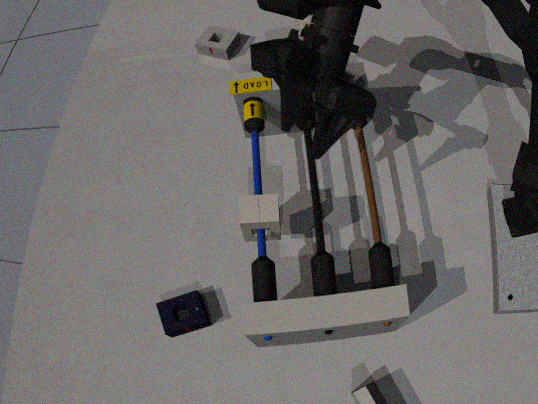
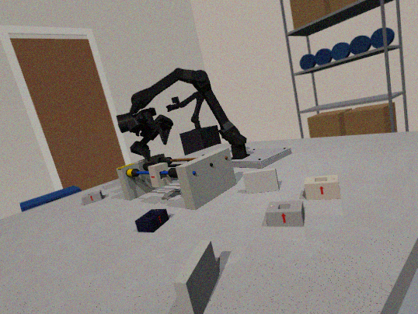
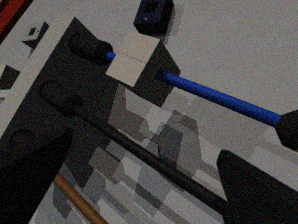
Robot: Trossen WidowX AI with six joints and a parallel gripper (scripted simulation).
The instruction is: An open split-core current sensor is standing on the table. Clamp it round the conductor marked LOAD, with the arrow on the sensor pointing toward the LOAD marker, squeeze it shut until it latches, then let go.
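The cream sensor [image 1: 257,206] [image 2: 157,171] [image 3: 131,62] sits around the blue conductor [image 1: 256,165] [image 2: 142,172] [image 3: 220,97], its halves together with only a thin seam on top. The yellow LOAD label [image 1: 251,86] and a yellow sleeve with an arrow [image 1: 253,109] are at that conductor's far end. A small red mark shows on the sensor's side in the exterior view, but its direction is too small to tell. The latch cannot be made out. My gripper [image 1: 302,142] [image 2: 156,149] [image 3: 148,145] is wide open and empty, tilted over the black and orange conductors, apart from the sensor.
A black conductor [image 1: 315,195] [image 3: 150,159] and an orange one [image 1: 369,190] [image 3: 80,200] run beside the blue one into the end panel [image 1: 325,311] [image 2: 207,186]. A dark blue block [image 1: 170,317] [image 2: 148,222] [image 3: 149,20] and grey blocks [image 1: 220,49] [image 2: 293,219] stand around the fixture.
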